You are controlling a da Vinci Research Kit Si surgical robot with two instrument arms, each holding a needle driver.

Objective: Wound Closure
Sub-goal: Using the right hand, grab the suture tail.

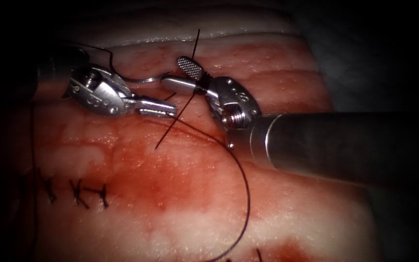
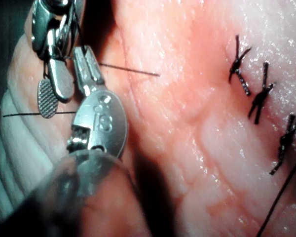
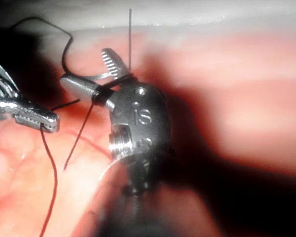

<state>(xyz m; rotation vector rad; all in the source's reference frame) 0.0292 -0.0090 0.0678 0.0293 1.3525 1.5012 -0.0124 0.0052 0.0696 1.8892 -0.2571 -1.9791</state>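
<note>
My right tool [image 1: 171, 71] comes in from the right with its jaws open. A straight strand of thread [image 1: 180, 109] crosses between them close to the hinge, and its free end lies on the tissue [image 1: 180, 194]. My left tool [image 1: 173, 110] is shut on a second strand [image 1: 246, 189], which arcs away to the near edge. The thin curved needle [image 1: 144, 79] lies on the tissue behind the left tool, held by neither tool. The right wrist view shows the open right tool [image 3: 84, 66] around the strand and the left tool [image 3: 49, 123] pinching thread.
Three dark knotted stitches [image 1: 78, 192] close the cut at the lower left, also seen as stitches [image 2: 260, 96] in the left wrist view. Red fluid [image 1: 161, 184] stains the middle of the tissue. The right shaft [image 1: 340, 143] covers the right side.
</note>
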